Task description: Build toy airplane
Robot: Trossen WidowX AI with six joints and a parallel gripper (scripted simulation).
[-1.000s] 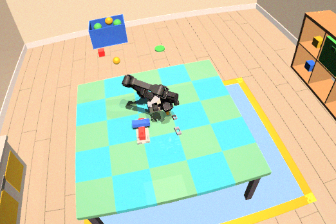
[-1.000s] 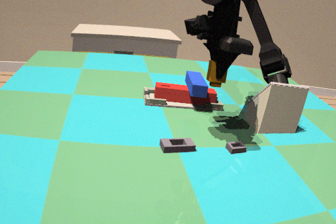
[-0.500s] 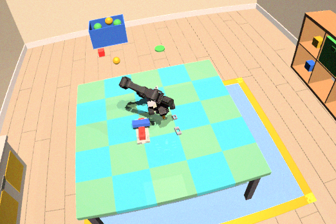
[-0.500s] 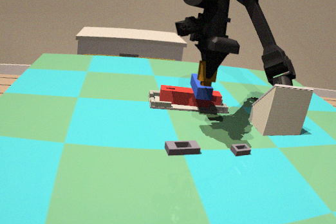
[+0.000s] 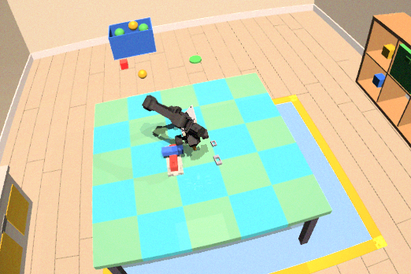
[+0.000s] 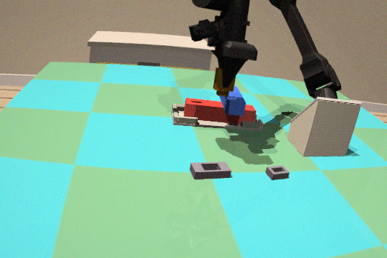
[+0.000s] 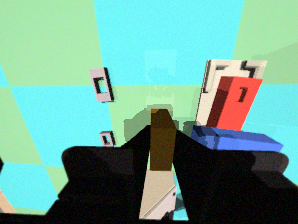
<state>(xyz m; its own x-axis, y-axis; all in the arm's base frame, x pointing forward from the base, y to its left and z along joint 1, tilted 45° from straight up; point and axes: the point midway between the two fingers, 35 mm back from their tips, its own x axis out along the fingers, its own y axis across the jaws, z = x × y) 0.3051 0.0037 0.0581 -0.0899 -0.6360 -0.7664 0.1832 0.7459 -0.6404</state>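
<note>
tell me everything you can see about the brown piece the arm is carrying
The tail fin is a small, plain brown block with a lighter orange end, matte like painted wood or plastic. It hangs upright, clamped in the dark end effector, with its lower end poking out below the fingers. It hovers off to the side of the blue wing on the red fuselage, not yet seated; its tab isn't discernible.

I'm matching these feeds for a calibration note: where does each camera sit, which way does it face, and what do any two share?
Top: high above one table corner, looking down on the whole checkered table and arm.
Exterior: low at the table's edge, facing the red fuselage and the arm's full reach.
Wrist: on the gripper, looking down past the dark jaws and the brown tail fin.
Exterior and wrist share the blue wing across the fuselage.
</note>
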